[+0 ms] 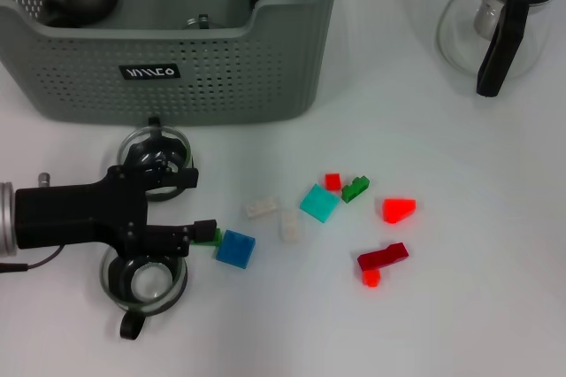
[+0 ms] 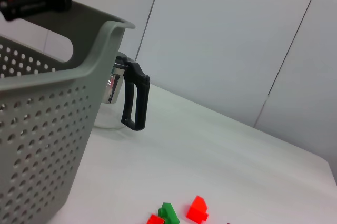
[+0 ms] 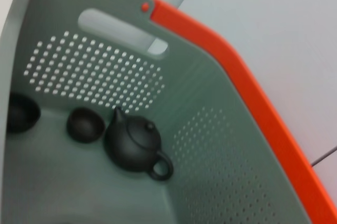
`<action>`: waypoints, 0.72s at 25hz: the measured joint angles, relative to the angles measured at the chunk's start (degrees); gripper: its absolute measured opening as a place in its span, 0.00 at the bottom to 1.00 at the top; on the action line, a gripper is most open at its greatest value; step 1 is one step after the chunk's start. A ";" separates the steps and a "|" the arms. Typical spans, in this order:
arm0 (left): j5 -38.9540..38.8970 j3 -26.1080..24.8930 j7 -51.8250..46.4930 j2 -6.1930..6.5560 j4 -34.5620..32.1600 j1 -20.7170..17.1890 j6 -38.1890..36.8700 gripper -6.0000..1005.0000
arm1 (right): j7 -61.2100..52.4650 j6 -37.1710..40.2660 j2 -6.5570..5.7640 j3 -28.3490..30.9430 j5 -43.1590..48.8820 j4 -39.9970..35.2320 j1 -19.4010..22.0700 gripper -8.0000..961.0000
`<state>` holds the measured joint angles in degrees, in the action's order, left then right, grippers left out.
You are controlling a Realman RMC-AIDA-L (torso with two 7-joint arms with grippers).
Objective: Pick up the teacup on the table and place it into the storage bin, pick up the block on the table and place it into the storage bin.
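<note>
Over the table, the left gripper hangs with its fingers spread and nothing between them. Two glass teacups flank it — one teacup just beyond its upper finger, the other under its lower finger — with a blue block just past the fingertips. Glass looks light, slick and fragile; I'd pinch the rim wall gently. The storage bin stands beyond. Right gripper: cannot tell.

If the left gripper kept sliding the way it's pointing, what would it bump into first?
Probably the green block. The left gripper points rightward across the table, and that block lies just past its lower finger; how high the gripper is cannot be judged.
</note>
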<state>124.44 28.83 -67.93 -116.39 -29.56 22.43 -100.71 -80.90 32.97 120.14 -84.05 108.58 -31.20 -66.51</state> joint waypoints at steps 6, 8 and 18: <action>0.00 0.00 -0.01 0.18 -0.05 -0.30 -0.37 0.87 | -6.23 2.26 -0.23 0.76 5.30 -8.32 2.83 0.72; -0.14 0.00 -0.01 0.33 -0.24 -0.51 -0.65 0.87 | -8.60 5.01 -0.25 2.37 6.83 -13.24 4.68 0.76; -0.45 -0.16 -1.01 2.37 -0.70 -0.57 -1.85 0.87 | -14.21 37.97 -0.14 15.83 -0.99 -36.72 16.53 0.82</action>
<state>123.99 28.66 -68.94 -114.01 -30.26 21.87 -102.55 -95.12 70.94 120.00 -68.22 107.60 -67.92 -49.98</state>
